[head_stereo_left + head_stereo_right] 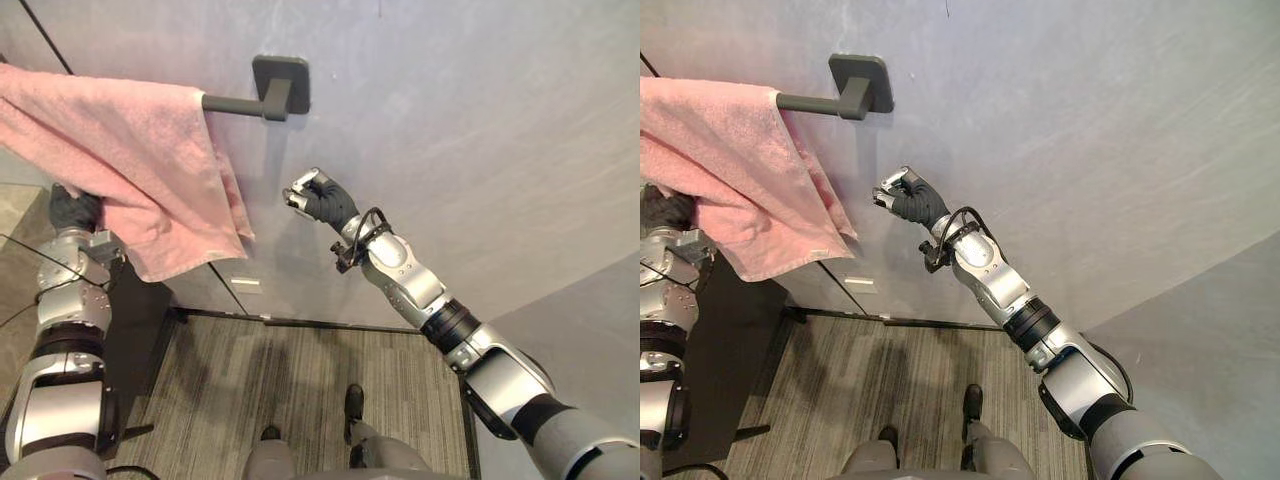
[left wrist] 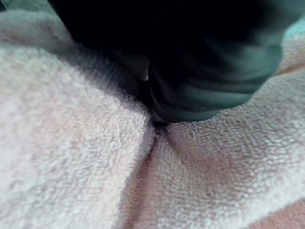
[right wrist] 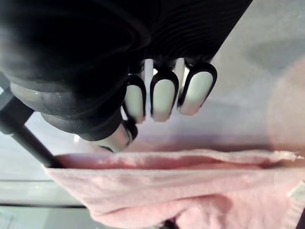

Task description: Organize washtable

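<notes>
grey wall, pink towel draped over its dark bar
the left hand sits behind the towel's lower part and i cannot tell its grip; the right hand is clenched on nothing, near the wall beside the towel's hanging edge.

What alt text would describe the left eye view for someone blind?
A pink towel hangs over a dark wall bar. The robot's left hand reaches under it; the right hand, curled and empty, is raised beside it.
</notes>
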